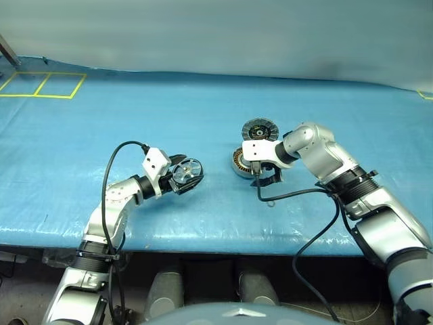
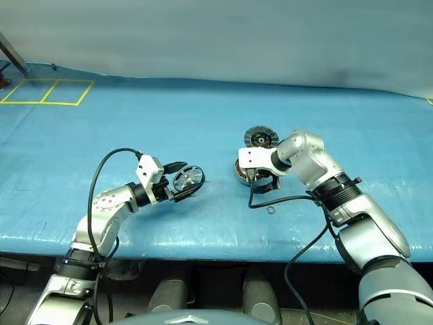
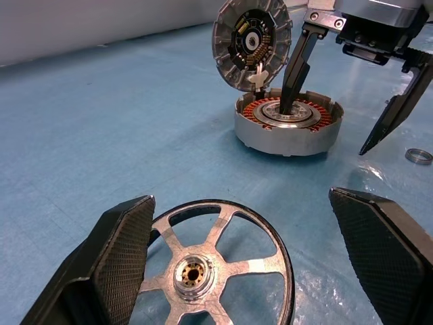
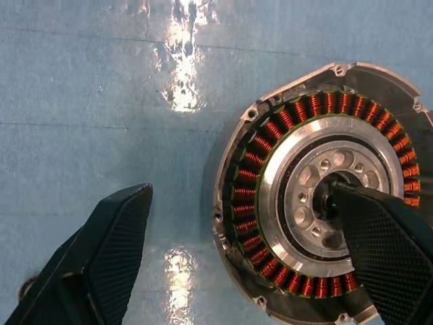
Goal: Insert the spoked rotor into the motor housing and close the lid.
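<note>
The spoked rotor (image 3: 193, 274) sits between the fingers of my left gripper (image 3: 238, 200), which is open. One finger (image 3: 115, 250) overlaps its dark rim and a gap separates it from the other; I cannot tell whether it rests on the cloth. To its right stands the motor housing (image 1: 238, 162), copper windings (image 4: 270, 135) showing. The ribbed lid (image 3: 252, 44) stands tilted open at the housing's far rim. My right gripper (image 4: 241, 191) is open and points steeply down astride the housing's wall. One of its fingers (image 3: 294, 68) reaches into the silver centre; the other is outside.
Blue cloth (image 1: 203, 101) covers the table, whose front edge (image 1: 203, 247) is close to me. A small metal ring (image 3: 419, 156) lies on the cloth just in front of the housing. Yellow tape squares (image 1: 40, 84) mark the far left corner. A black cable (image 1: 318, 223) hangs from the right arm.
</note>
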